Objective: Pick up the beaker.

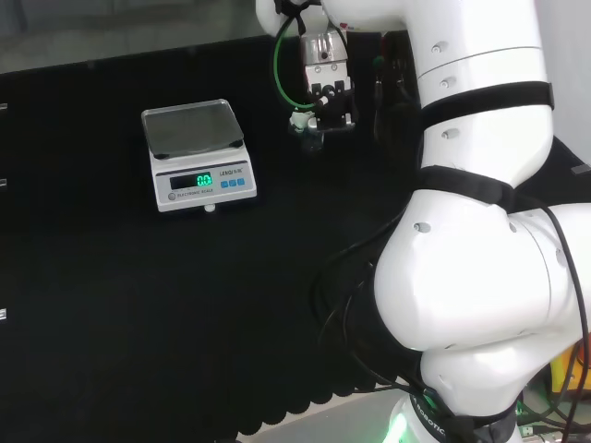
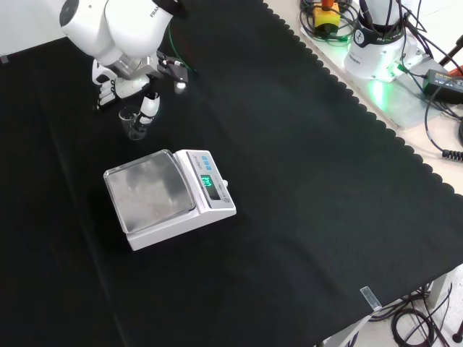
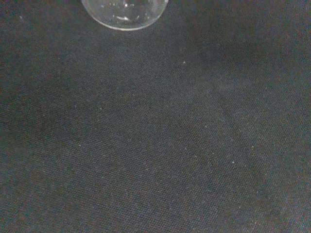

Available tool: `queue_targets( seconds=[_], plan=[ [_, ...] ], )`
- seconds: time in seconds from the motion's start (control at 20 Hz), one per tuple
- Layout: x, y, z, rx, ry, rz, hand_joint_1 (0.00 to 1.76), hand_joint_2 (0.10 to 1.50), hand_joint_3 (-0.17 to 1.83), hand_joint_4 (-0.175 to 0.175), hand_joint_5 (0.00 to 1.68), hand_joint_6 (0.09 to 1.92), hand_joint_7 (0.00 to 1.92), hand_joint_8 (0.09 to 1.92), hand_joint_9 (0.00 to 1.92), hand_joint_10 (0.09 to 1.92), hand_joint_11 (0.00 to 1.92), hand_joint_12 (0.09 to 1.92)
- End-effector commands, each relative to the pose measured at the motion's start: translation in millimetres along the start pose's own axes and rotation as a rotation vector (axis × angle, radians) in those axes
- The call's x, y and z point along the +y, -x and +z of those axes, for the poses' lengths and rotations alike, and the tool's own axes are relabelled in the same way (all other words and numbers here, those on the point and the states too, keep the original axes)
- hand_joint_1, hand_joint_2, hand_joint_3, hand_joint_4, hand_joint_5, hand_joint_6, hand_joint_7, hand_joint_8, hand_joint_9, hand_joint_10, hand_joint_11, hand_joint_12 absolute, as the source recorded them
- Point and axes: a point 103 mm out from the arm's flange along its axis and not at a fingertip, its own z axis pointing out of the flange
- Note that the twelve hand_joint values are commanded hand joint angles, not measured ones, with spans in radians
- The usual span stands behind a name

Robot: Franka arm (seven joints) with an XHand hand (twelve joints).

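A small clear glass beaker (image 2: 133,121) stands upright on the black cloth of the tabletop (image 2: 304,188), up and to the left of the scale in the front view. The black and white hand (image 2: 129,85) comes down from the top of that view beneath the arm's big white link (image 2: 119,27). One white-tipped finger (image 2: 148,106) reaches down to the beaker's right rim, touching it or just beside it; which of the two cannot be told. Other fingers (image 2: 105,91) hang to the left of the beaker, a little above it. Whether the hand grips the glass or merely brackets it cannot be told from these views.

In the wrist view the beaker's rounded clear edge (image 3: 125,13) sits against the cloth (image 3: 155,136), with bare black weave across the rest.

A white digital scale with a square steel pan (image 2: 168,197) rests near the middle of the tabletop in the front view, its green display lit, well clear of the beaker. In the head view the same scale (image 1: 197,154) lies to the left, and the hand's wrist hardware (image 1: 327,81) hangs to its right with a green cable (image 1: 277,65) looping beside it, the arm's white links (image 1: 480,231) in front.

At the front view's upper right, beyond the scalloped cloth edge, the arm's base (image 2: 376,45) stands with a green light.
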Motion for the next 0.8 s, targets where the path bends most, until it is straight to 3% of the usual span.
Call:
queue_targets(
  seconds=[0.05,0.2,0.6,0.8],
  plan=[
    [0,2,11,0.043,-0.01,0.013,0.6,0.88,0.32,-0.139,0.21,0.09,0.02,0.77,0.05,0.93,0.22,1.52],
    [-4,-3,11,0.064,0.023,0.012,0.68,0.85,0.39,-0.155,0.27,0.09,0.15,0.84,0.29,0.91,0.46,1.41],
    [-12,-8,8,0.062,0.06,0.008,0.91,0.76,0.61,-0.175,0.54,0.09,0.7,0.76,1.03,0.56,1.12,1.0],
    [-17,-14,4,0.063,0.081,-0.001,1.04,0.74,0.64,-0.175,0.69,0.37,0.91,0.68,1.32,0.32,1.39,0.76]
  ],
)
